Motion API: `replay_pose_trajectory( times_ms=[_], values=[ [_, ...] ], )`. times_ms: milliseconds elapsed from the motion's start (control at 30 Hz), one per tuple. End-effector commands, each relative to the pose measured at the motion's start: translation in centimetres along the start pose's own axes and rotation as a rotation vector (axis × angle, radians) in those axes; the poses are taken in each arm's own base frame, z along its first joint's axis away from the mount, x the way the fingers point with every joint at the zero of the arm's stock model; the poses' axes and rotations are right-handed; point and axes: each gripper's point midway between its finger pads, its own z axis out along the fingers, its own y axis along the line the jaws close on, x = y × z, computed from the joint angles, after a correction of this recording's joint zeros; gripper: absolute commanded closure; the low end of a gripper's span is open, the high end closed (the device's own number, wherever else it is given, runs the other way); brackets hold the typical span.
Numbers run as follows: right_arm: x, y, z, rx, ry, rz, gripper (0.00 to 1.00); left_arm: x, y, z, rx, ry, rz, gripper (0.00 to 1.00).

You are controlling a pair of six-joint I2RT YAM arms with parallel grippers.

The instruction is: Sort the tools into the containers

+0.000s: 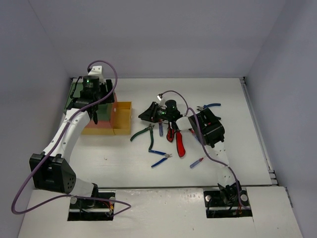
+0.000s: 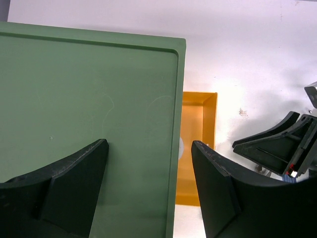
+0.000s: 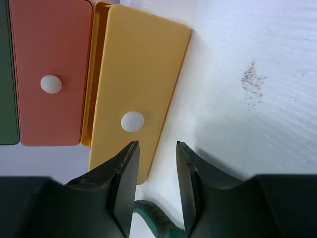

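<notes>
The cabinet stands at the left: green top [image 1: 105,110], orange-red middle drawer [image 1: 99,125], and yellow bottom drawer [image 1: 123,118] pulled out. My left gripper [image 1: 97,105] hovers open and empty over the green top [image 2: 89,99], with the open yellow drawer [image 2: 198,148] beyond its edge. My right gripper [image 1: 148,113] is open and points at the yellow drawer front [image 3: 138,74]. The handle of the green pliers [image 3: 154,219] lies low between its fingers, not clamped. The green pliers [image 1: 142,133], red knives [image 1: 178,141], blue pliers [image 1: 159,153] and a screwdriver [image 1: 196,162] lie mid-table.
More blue pliers [image 1: 210,105] lie behind the right arm. The orange-red drawer front [image 3: 49,74] is closed, with a white knob. Grey walls enclose the table on the back and both sides. The right gripper's fingers [image 2: 277,144] show in the left wrist view.
</notes>
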Motion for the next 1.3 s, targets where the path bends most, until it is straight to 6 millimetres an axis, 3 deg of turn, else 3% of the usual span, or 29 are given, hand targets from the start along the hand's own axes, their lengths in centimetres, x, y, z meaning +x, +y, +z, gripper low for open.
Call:
replay_pose_trajectory(
  times_ms=[0,200,367,433,533,733,933,1267],
  values=[
    [-3.4,7.7,-0.9,-0.048,-0.101,-0.183,0.63,0.7,0.0,-0.8,0.021,0.045,-0.023,0.36],
    [-4.3,9.0,-3.0,0.187,-0.143,-0.366,0.51,-2.7,-0.6,-4.1,0.012,-0.072,0.024,0.36],
    [-6.6,10.9,-9.2,0.404,-0.236,-0.501,0.47,-5.2,-4.7,-8.5,0.05,-0.188,0.057,0.36],
    [-7.1,11.3,-11.7,0.447,-0.254,-0.524,0.46,-5.1,-7.1,-9.5,0.09,-0.204,0.065,0.36],
    [-7.1,11.6,-16.1,0.532,-0.285,-0.541,0.44,-4.0,-9.5,-9.3,0.088,-0.189,0.103,0.36],
    [-4.8,13.4,-23.9,0.645,-0.323,-0.593,0.35,0.8,-11.8,-4.1,0.054,-0.038,0.141,0.36],
    [-1.3,13.5,-28.8,0.673,-0.337,-0.584,0.26,4.2,-13.4,0.5,0.022,0.068,0.145,0.36],
    [1.9,14.1,-32.9,0.652,-0.372,-0.582,0.22,7.9,-13.1,5.6,-0.109,0.173,0.158,0.36]
  ],
)
